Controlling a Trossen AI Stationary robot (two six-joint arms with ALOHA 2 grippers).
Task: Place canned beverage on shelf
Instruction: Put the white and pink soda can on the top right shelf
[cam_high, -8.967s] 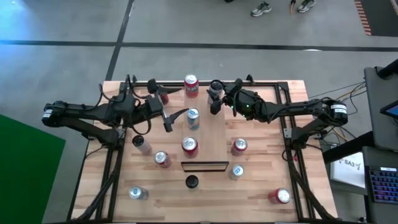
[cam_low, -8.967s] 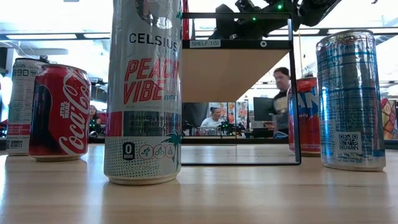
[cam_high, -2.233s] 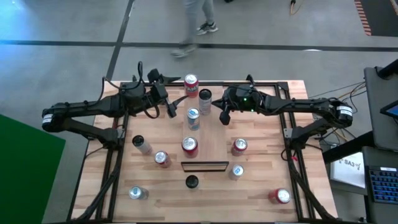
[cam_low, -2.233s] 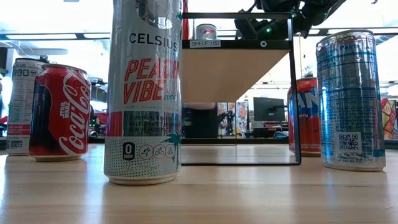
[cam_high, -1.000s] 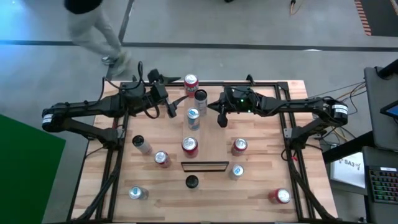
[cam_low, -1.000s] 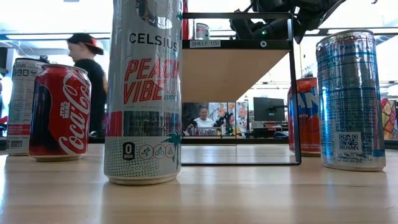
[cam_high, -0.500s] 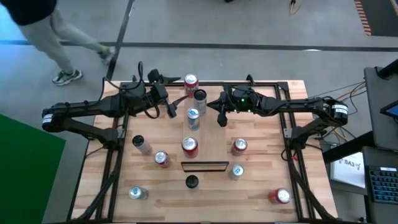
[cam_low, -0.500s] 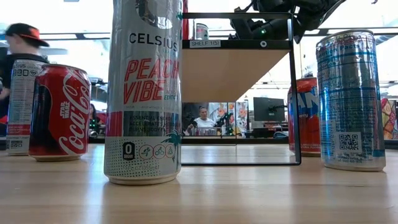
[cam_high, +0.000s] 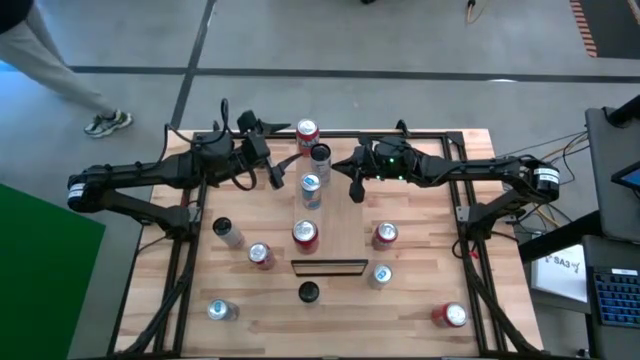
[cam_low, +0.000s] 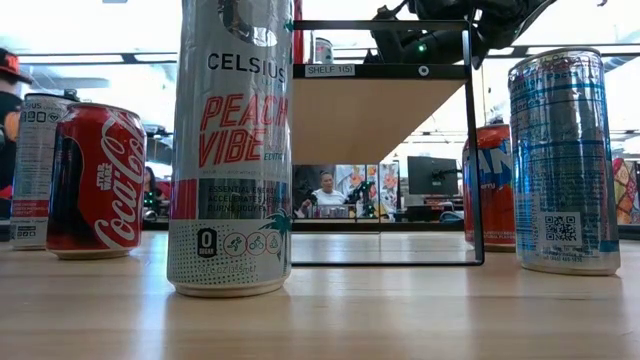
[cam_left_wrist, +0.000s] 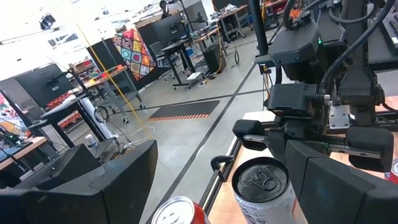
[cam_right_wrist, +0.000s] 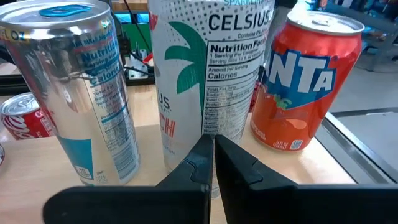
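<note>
The silver can (cam_high: 320, 155) stands upright on the shelf (cam_high: 345, 235) near its far end, just beside a red can (cam_high: 307, 133). The left hand (cam_high: 278, 166) is released, its fingers spread wide and aimed at the silver can. In the left wrist view the can looks framed between them, though I cannot tell whether either finger touches it.

The main risk is the retreat. If that hand pulls away at an angle, a finger could clip the tall, narrow can and tip it into the red one or off the raised board.

The right hand (cam_high: 356, 190) is clenched with nothing in it and hangs over the shelf near a blue-and-white can (cam_high: 311, 190). A careless sweep there could knock that can into its neighbours.

The shelf is smooth light wood on a thin black frame, so a bumped can would probably slide. The tabletop (cam_high: 420, 300) is planked wood and carries more cans, among them a Celsius can (cam_low: 232, 150) and a Coca-Cola can (cam_low: 97, 180).

The room has a grey floor with dark lines and desks with monitors. A person (cam_high: 60, 60) walks past the table's far corner.
</note>
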